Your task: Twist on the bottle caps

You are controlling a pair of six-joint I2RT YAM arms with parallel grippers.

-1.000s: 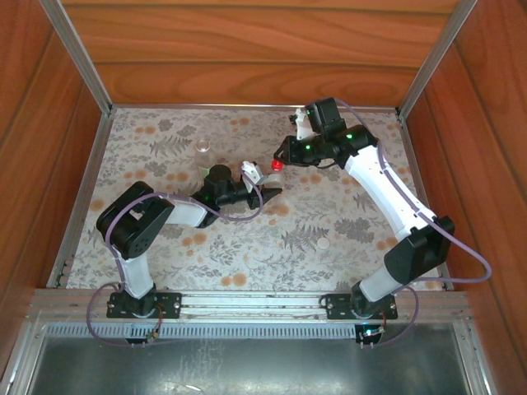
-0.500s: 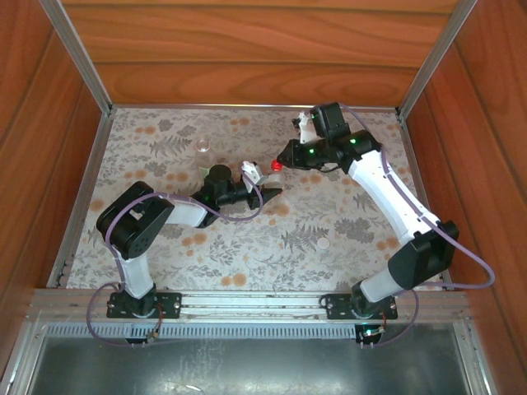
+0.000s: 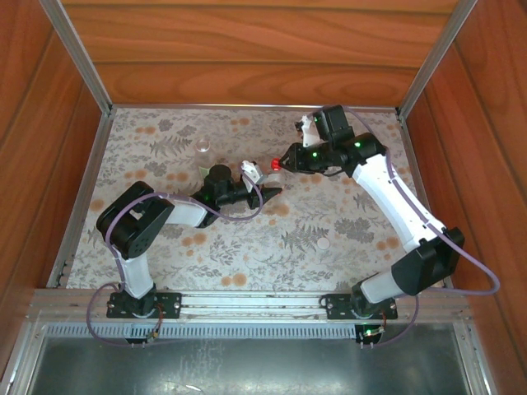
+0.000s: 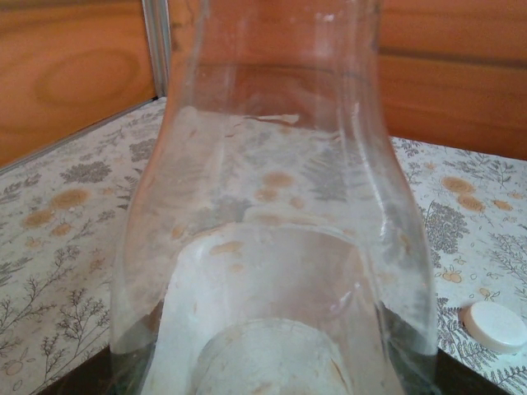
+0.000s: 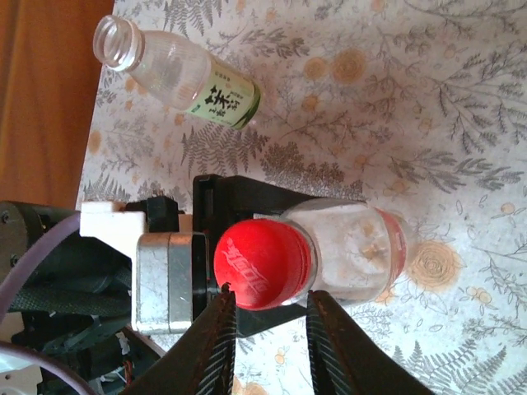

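Note:
My left gripper (image 3: 265, 188) is shut on the clear bottle with the pinkish-red label (image 5: 362, 247), holding it mid-table; the same bottle (image 4: 272, 206) hides the fingers in the left wrist view. The red cap (image 5: 262, 263) sits on its neck (image 3: 276, 164). My right gripper (image 5: 270, 296) is slightly open, its striped fingertips (image 5: 221, 317) flanking the cap's rim. The green-labelled bottle (image 5: 181, 74) stands uncapped at the back left (image 3: 203, 148). The white cap (image 4: 494, 327) lies loose on the floral tabletop (image 3: 324, 244).
Wooden walls (image 3: 247, 58) and metal rails (image 3: 82, 189) box in the printed tabletop. The arm bases stand on the near rail (image 3: 247, 303). Open tabletop lies at the front centre (image 3: 247, 247) and at the right (image 3: 370, 222).
The right gripper's wrist has drawn slightly to the right, and its jaws have loosened. The left arm and the held bottle have stayed put.

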